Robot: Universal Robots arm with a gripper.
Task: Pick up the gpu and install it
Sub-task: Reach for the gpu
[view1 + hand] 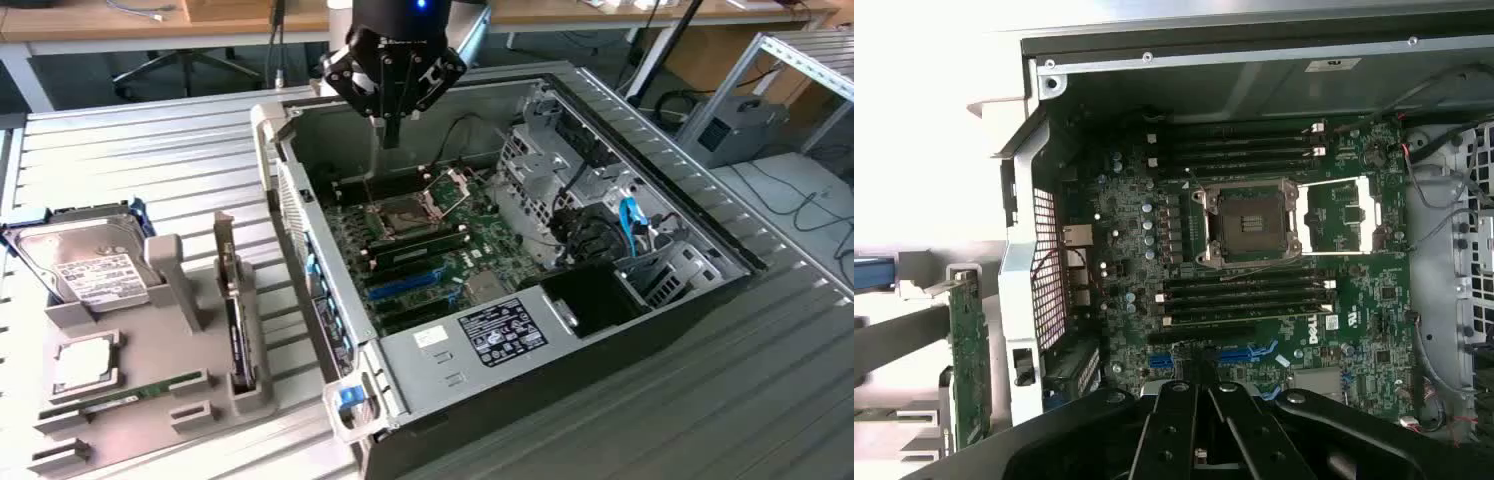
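The gpu (pixel 235 320) stands on edge in a slot of the grey holder (pixel 174 340), to the exterior view's left of the open computer case (pixel 534 330). In the wrist view the gpu (pixel 970 360) shows as a thin green board outside the case wall. My gripper (pixel 390 135) hangs over the far end of the case, above the motherboard (pixel 427 240), well away from the gpu. Its fingers (pixel 1179 420) are shut together with nothing between them. Blue expansion slots (pixel 1244 352) lie on the motherboard just under the fingertips in the wrist view.
The holder also carries a silver hard drive (pixel 87 265), a square processor chip (pixel 83 365) and a narrow green RAM stick (pixel 134 392). The case's drive cage and cables (pixel 601 220) fill its side toward the exterior view's right. An empty processor socket (pixel 1249 220) sits mid-board.
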